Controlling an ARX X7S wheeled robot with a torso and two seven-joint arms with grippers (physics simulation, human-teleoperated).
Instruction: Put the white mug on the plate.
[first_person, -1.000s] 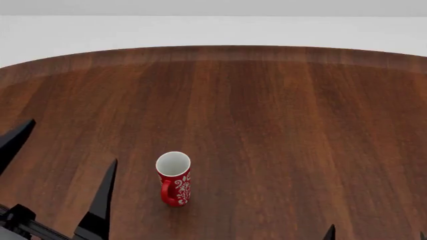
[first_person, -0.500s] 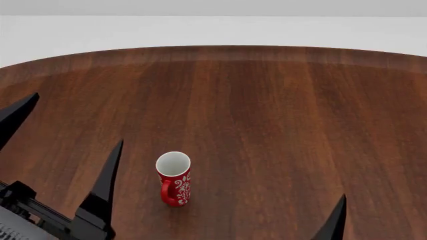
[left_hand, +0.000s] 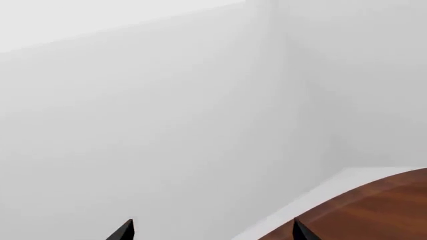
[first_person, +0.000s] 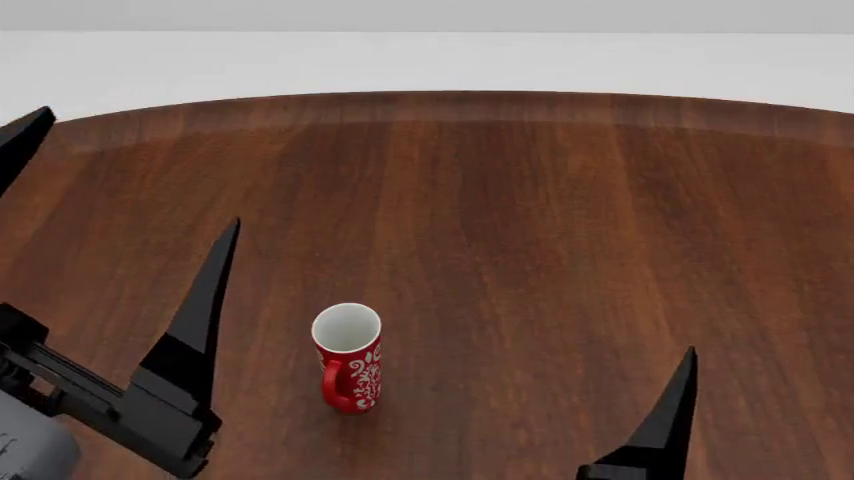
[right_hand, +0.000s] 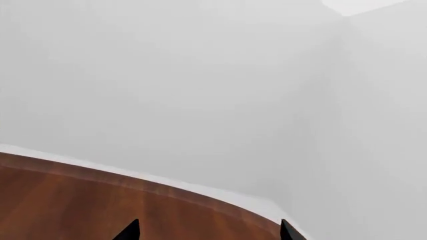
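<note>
White mug and plate are both out of sight in every view, so where they sit cannot be told; only a decoy shows. At the desk's (first_person: 561, 200) left near corner the left end effector (first_person: 127, 180) is raised with its two dark fingers spread wide and nothing between them. Just beside it, toward the near edge, stands the red mug (first_person: 348, 357), upright, handle toward the near left. Toward the right near corner a single finger of the right end effector (right_hand: 207, 231) rises in the head view; its wrist view shows two tips set wide apart, empty. The risk I judge greatest is closing on the red mug by mistake, since it is the only cup in reach.
</note>
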